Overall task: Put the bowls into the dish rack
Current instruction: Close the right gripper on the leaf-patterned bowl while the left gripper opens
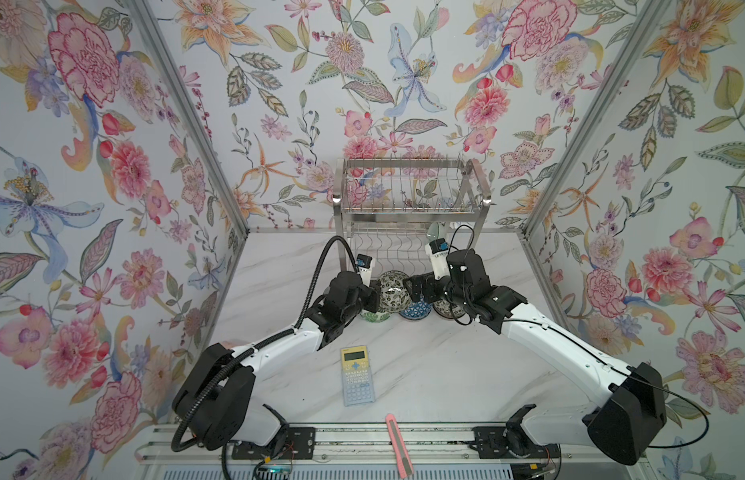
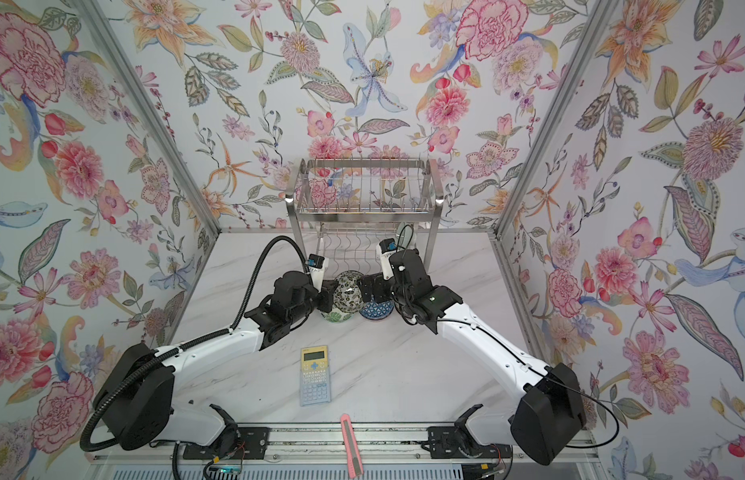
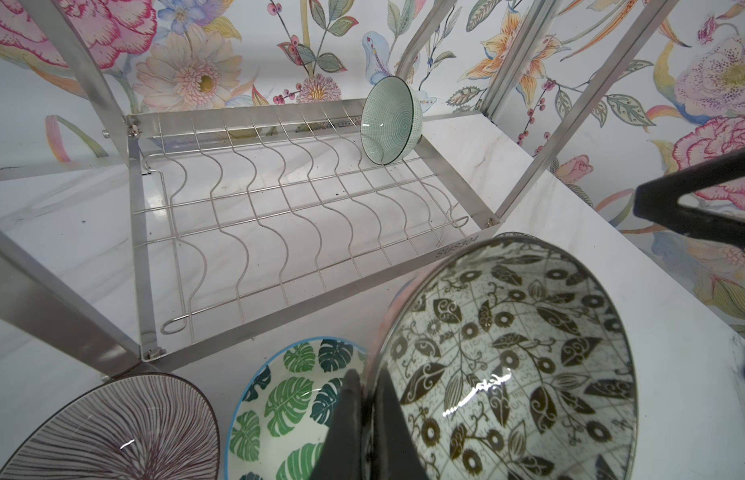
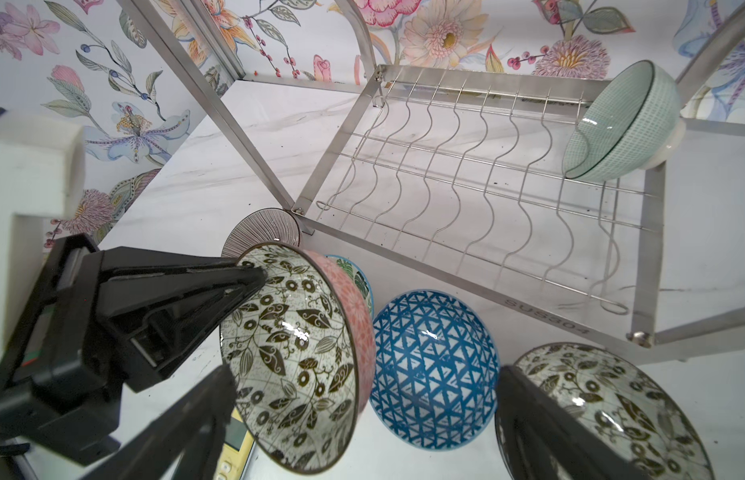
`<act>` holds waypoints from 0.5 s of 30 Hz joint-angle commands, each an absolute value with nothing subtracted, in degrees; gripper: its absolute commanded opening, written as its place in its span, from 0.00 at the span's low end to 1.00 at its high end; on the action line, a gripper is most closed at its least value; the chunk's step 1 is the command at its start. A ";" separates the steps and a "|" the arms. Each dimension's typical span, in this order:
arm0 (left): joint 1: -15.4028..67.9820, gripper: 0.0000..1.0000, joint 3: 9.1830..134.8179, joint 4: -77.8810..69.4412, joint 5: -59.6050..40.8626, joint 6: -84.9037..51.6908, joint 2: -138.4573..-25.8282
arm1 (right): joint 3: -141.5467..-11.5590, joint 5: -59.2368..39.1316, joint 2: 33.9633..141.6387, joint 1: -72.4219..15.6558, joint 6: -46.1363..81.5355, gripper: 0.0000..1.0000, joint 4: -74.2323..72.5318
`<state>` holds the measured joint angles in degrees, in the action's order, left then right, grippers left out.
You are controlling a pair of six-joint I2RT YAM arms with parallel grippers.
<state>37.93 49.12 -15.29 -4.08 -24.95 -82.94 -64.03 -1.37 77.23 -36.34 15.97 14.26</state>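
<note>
Black-fingered and nearest the lens, the left gripper [image 3: 368, 386] is clamped on the rim of the small round black-and-white floral ceramic bowl [image 3: 504, 361], pink on the outside, and carries it tipped on edge. In both top views the tall two-tier stainless steel wire dish rack [image 1: 408, 212] stands at 12 o'clock from that bowl, with its wavy-wire lower tier [image 3: 321, 298] just beyond. The bowl's mouth faces about 6 o'clock, and at 3 o'clock the right gripper [image 4: 364, 374] hovers just beside it, jaws spread wide and holding nothing. A pale celadon ceramic bowl [image 3: 389, 120] already leans at the tier's 1 o'clock end. The tier's wires run 12-to-6, across the line of the held rim, so the bowl must be turned before it goes in. The right arm, its jaws free, is best placed to take the bowl over.
</note>
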 commanded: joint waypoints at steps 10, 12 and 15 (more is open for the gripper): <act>38.76 0.00 49.44 -21.22 -5.10 -26.52 -83.19 | -63.80 -3.14 82.64 -36.43 19.93 1.00 11.49; 38.69 0.00 49.48 -21.18 -4.92 -26.43 -83.06 | -63.77 -3.01 83.18 -36.39 20.59 0.95 11.50; 38.76 0.00 49.39 -21.20 -4.14 -26.43 -83.05 | -63.63 -2.38 83.70 -36.38 21.48 0.85 11.55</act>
<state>38.24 49.12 -16.86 -4.25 -24.97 -83.18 -63.94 -2.57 82.85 -36.36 19.75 12.32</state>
